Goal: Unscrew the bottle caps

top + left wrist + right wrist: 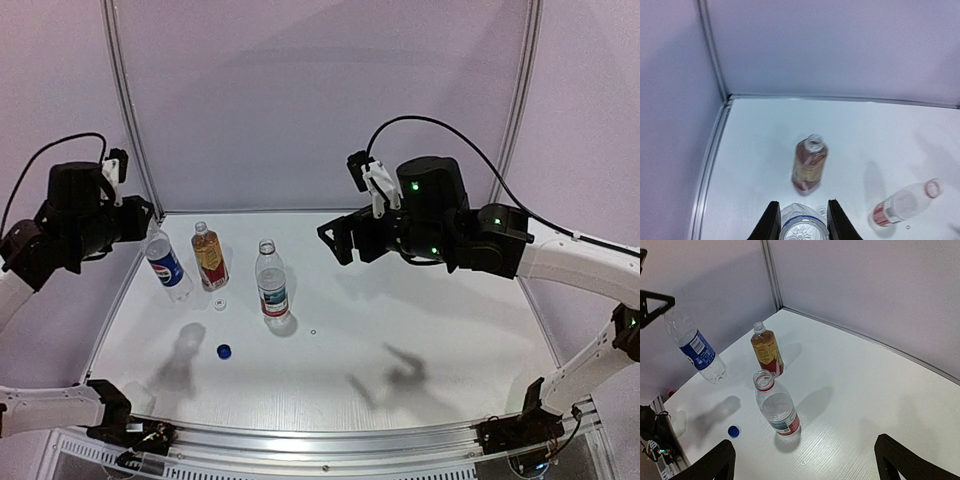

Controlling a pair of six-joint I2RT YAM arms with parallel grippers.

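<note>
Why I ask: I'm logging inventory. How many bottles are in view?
3. The blue-label bottle leans at the left, between the jaws of the left gripper; the amber bottle stands beside it; the red-white-label bottle stands further right. None seems hidden.

**Cropped, hidden and blurred parts**

In the left wrist view, the blue-labelled clear plastic bottle (801, 227) is cut off by the bottom edge. Only its upper part is shown, between the cropped black fingers (771, 225) of the left gripper (803, 220). The amber-filled clear plastic bottle (809, 167) farther off is blurred and its label cannot be read. From above, the blue-labelled bottle's top end is hidden behind that gripper. In the right wrist view, the right gripper (805, 445) is shown only as two fingers cropped at the bottom edge. A tiny ring-shaped mark (313, 331) right of the red-and-white-labelled clear plastic bottle (271, 285) is too small to be identified.
</note>
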